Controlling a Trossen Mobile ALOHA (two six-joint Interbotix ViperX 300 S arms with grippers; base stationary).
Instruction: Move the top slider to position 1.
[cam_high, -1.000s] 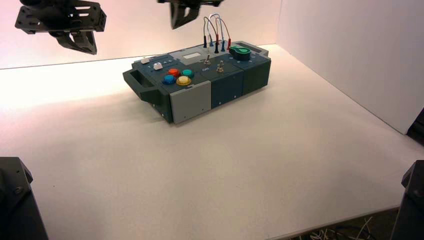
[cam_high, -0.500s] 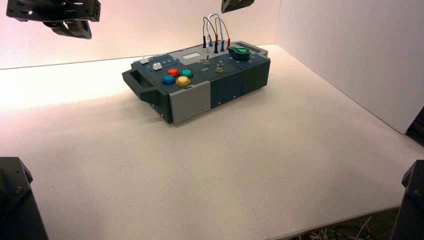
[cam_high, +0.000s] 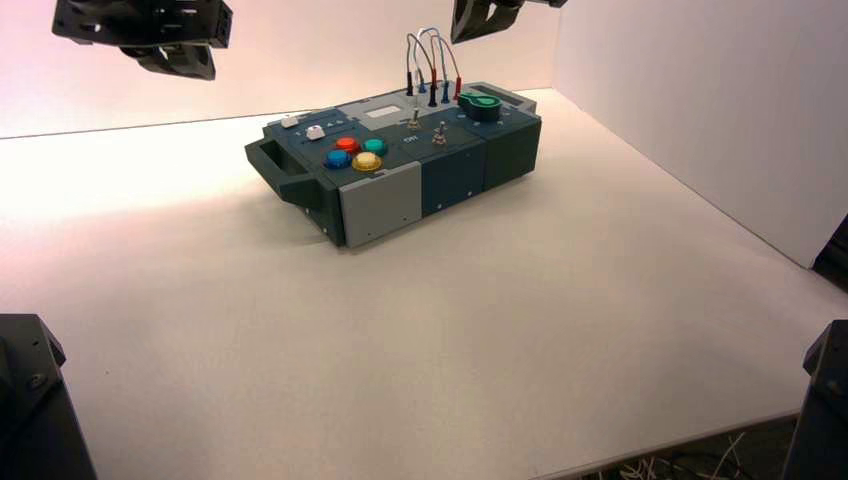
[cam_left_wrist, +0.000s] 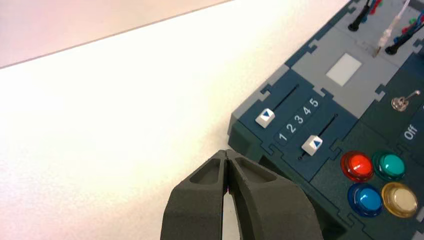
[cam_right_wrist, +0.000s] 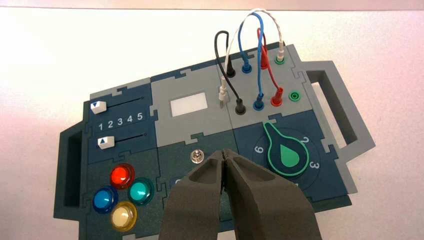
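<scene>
Since the top slider (cam_right_wrist: 99, 106) already sits at the 1 end of its track, both empty, closed tools, left tool (cam_left_wrist: 226, 156) and right tool (cam_right_wrist: 223, 155), should stay raised rather than nudge it

Left hand (cam_high: 185, 62) has drifted right; right hand (cam_high: 480, 18) rose, shifted right

Small flat white rectangular slider knob (cam_right_wrist: 98, 107) with blue triangle mark, at track end beside numeral 1, near box's far left edge.
</scene>
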